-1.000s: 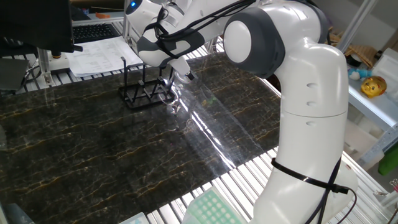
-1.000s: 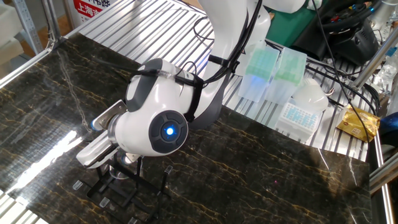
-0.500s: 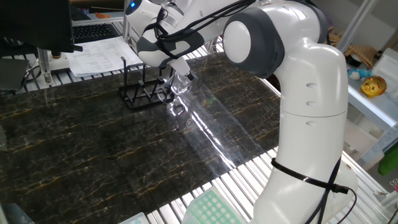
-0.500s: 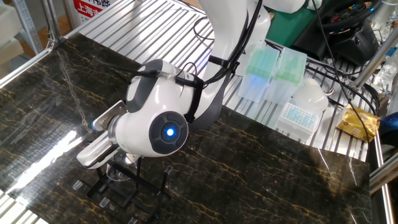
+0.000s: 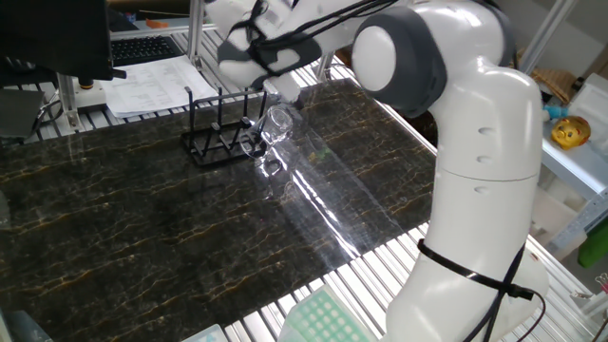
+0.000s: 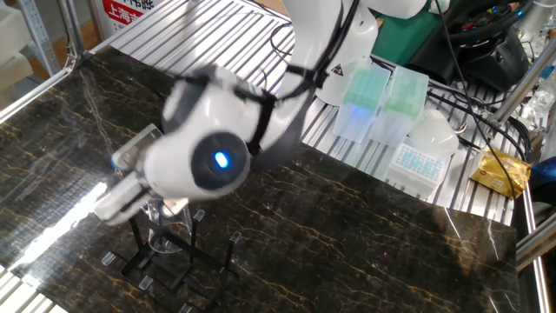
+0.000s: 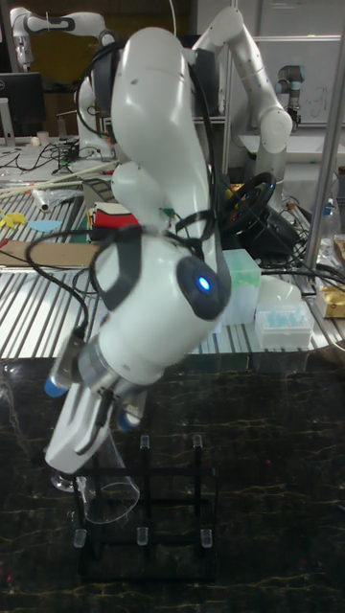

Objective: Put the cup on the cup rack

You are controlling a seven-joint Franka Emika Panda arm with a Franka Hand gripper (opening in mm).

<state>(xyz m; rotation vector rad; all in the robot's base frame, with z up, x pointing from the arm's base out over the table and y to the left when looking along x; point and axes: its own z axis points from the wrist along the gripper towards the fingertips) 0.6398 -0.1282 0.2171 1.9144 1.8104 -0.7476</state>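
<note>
The cup (image 5: pixel 278 122), clear glass, hangs tilted on a peg at the right end of the black wire cup rack (image 5: pixel 217 142), at about the height of the peg tops. My gripper (image 5: pixel 281 99) is right above it, blurred by motion. In the tall fixed view the gripper (image 7: pixel 77 467) reaches down to the cup (image 7: pixel 110 493), which sits at the left side of the rack (image 7: pixel 144 538), and the fingers are open. In the other fixed view the arm covers most of the cup, and the rack (image 6: pixel 169 265) shows below it.
Papers (image 5: pixel 142 84) and a keyboard lie behind the rack past the dark marble tabletop's edge. Pipette tip boxes (image 6: pixel 365 96) stand on the metal slats at the far side. A green tip box (image 5: pixel 323 318) sits at the near edge.
The arm has swung upward quickly and is blurred. The cup has stayed in place at the rack's right end and shows more clearly under the gripper.
</note>
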